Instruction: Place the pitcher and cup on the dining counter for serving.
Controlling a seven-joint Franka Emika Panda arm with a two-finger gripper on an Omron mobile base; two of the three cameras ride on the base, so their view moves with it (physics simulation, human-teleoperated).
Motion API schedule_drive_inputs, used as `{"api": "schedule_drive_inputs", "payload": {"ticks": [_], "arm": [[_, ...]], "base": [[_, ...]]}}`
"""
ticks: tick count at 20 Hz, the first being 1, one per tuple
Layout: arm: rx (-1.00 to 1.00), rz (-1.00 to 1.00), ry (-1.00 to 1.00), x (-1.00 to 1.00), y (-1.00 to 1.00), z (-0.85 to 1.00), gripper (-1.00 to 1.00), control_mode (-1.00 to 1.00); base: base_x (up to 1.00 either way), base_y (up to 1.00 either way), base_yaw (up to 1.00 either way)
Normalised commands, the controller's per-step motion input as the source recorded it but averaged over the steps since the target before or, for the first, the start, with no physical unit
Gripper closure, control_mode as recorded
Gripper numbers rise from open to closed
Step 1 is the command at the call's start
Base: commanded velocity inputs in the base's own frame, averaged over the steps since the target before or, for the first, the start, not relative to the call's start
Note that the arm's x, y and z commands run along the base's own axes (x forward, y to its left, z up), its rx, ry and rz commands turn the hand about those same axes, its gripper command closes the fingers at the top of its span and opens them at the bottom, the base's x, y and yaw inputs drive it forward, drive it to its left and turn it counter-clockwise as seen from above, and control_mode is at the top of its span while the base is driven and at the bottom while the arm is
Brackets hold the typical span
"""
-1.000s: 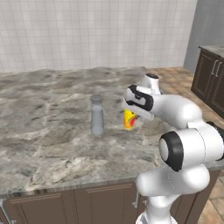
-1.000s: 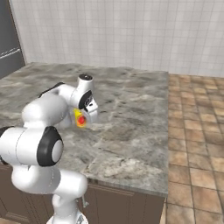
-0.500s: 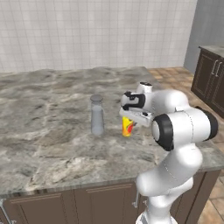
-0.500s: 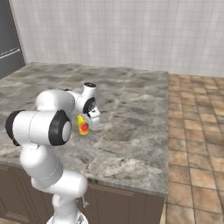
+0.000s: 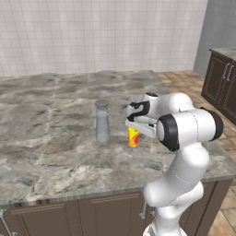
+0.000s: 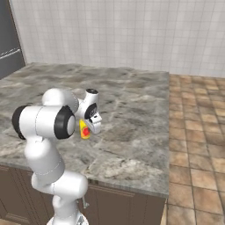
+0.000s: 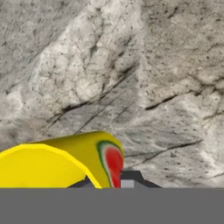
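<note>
The pitcher (image 5: 102,120), a slim pale-grey carafe, stands upright on the dining counter (image 5: 50,152). Right of it is the yellow cup (image 5: 133,137) with its red mark, upright and low over the marble; I cannot tell whether its base touches. My gripper (image 5: 137,126) reaches down onto the cup's rim and is shut on it. From the other side, the gripper (image 6: 89,125) holds the cup (image 6: 84,130) by its top. In the hand view the cup (image 7: 65,162) lies close at the bottom, beside one dark fingertip (image 7: 129,177), with the counter (image 7: 153,65) beyond it.
The marble top spreads wide to the left and behind the pitcher. The counter's right edge (image 6: 168,132) drops to a brown tiled floor (image 6: 197,145). Dark cabinets (image 5: 223,83) stand at the far right, and a dark appliance (image 6: 9,44) at the far left.
The gripper has carried the cup downward toward the counter, a little to the right of the pitcher, and the arm has folded in closer. The pitcher has stayed put.
</note>
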Motion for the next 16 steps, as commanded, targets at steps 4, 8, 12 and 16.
{"api": "schedule_drive_inputs", "payload": {"ticks": [4, 8, 12, 16], "arm": [[0.0, 0.0, -0.21, -0.03, 0.0, -0.01, 1.0, -1.0], [0.0, -0.01, -0.1, 0.08, 0.0, 0.0, 1.0, -1.0], [0.0, 0.0, 0.0, 0.03, 0.0, 0.0, -1.0, -1.0], [0.0, 0.0, -0.01, -0.08, 0.0, 0.26, -1.0, -1.0]], "base": [[0.0, 0.0, 0.0], [0.0, 0.0, 0.0], [0.0, 0.0, 0.0], [0.0, 0.0, 0.0]]}}
